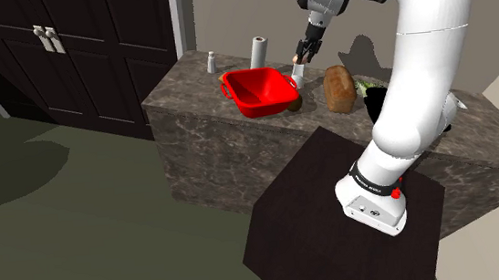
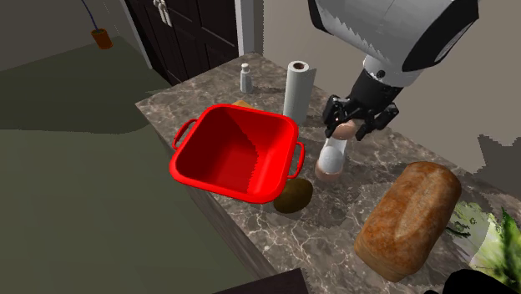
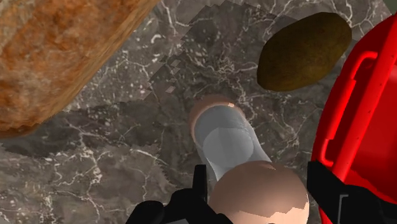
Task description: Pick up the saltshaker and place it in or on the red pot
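The saltshaker [image 2: 331,154] has a clear body with a pinkish cap and base, and stands upright on the marble counter [image 2: 351,225] just beside the red pot [image 2: 219,177]. My black gripper [image 2: 345,127] comes down from above and is shut on its cap. In the wrist view both fingers [image 3: 200,186] press against the cap of the saltshaker [image 3: 224,137], with the red pot [image 3: 369,95] close by the other finger. Whether the base touches the counter I cannot tell. In the shoulder view the gripper [image 1: 298,62] hangs between the pot and the loaf.
A brown potato [image 2: 294,196] lies against the pot, next to the shaker. A bread loaf [image 2: 409,217] lies on the shaker's other side. A paper towel roll [image 2: 296,90] and a small grey shaker [image 2: 245,77] stand behind the pot. Leafy greens [image 2: 493,242] sit past the loaf.
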Robot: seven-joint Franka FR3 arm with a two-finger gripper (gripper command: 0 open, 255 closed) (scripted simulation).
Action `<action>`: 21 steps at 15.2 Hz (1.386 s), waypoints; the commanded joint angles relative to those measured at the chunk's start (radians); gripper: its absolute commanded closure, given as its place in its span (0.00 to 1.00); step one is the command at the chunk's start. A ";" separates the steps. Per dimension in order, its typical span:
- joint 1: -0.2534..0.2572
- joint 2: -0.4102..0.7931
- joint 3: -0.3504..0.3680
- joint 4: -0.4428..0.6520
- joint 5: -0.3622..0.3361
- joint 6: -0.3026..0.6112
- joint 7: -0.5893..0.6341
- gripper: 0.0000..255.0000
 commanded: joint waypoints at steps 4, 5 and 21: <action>0.008 -0.034 -0.014 0.019 -0.027 -0.046 0.021 1.00; 0.009 -0.041 -0.016 0.024 -0.033 -0.056 0.025 1.00; 0.021 -0.120 -0.043 0.142 -0.100 -0.231 0.088 1.00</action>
